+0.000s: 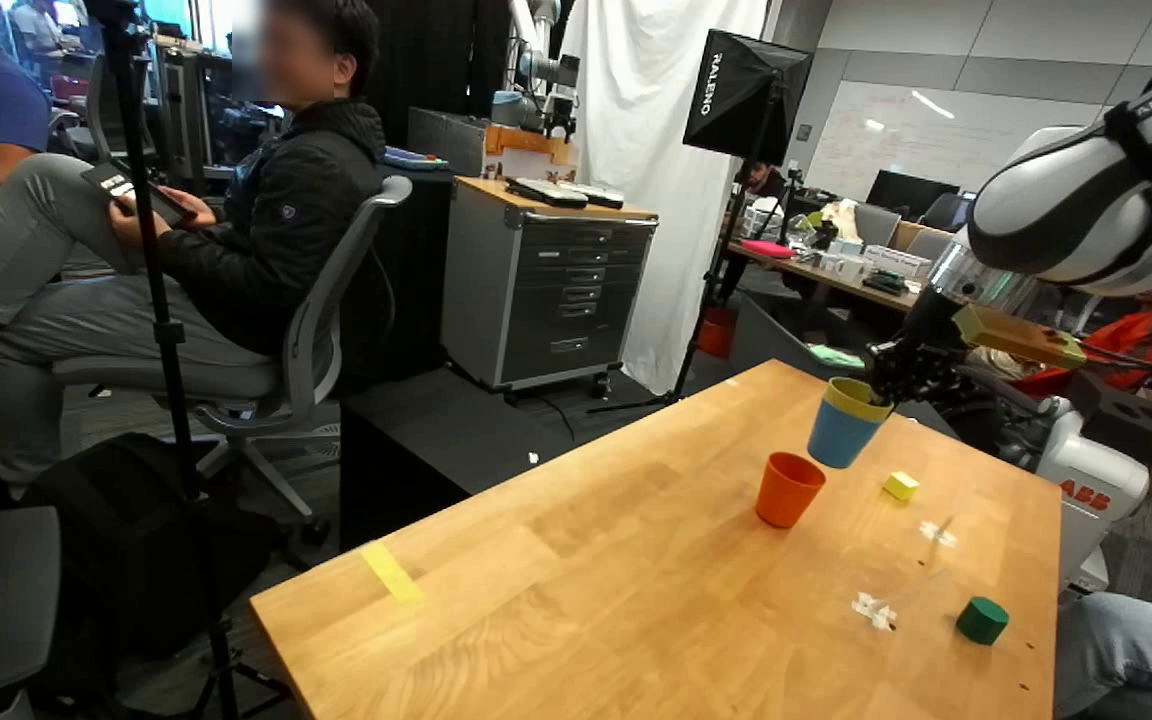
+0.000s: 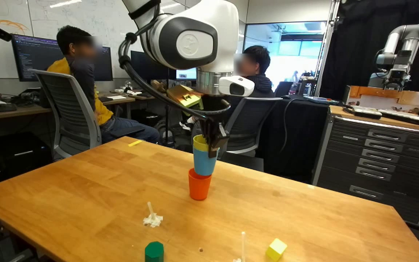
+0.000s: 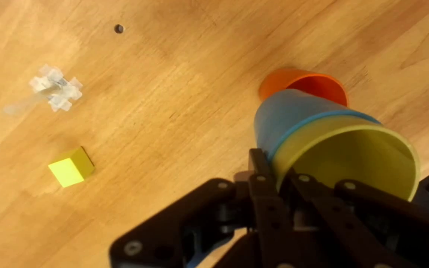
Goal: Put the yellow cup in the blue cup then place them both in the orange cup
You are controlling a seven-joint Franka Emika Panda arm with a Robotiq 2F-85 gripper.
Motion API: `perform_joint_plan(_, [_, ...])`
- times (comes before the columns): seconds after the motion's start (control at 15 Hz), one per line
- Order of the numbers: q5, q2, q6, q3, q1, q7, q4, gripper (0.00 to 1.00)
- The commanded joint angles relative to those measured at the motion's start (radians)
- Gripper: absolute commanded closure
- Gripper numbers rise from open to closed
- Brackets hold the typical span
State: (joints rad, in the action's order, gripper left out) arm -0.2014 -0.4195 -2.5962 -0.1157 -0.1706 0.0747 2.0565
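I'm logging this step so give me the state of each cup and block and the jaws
Yellow cup, nested in the blue cup.
Blue cup, held above the table, outside the orange cup.
Orange cup, upright on the table, no contents visible.
Jaws, closed on the nested cups.
Yellow block, on the table.
Green block, upright on the table.

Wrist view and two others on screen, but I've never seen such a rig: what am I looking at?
The machine is a robot arm ending in a black two-fingered gripper. Two pictures come from cameras outside it; the third from a camera on its wrist, looking down past the gripper. The gripper holds two nested cups by their walls: the yellow cup sits inside the blue cup. They hang above the wooden table, close to the orange cup, which stands upright on it. Also on the table: a yellow block, a dark green block, and thin rods set in white tape.
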Motion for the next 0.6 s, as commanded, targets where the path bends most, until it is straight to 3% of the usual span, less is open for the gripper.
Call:
perform_joint_plan(0.0, [-0.010,0.002,-0.048,0.035,0.010,-0.013,-0.003,0.94])
perform_joint_plan(0.53, [-0.013,-0.011,-0.094,0.066,0.023,-0.018,0.014,0.94])
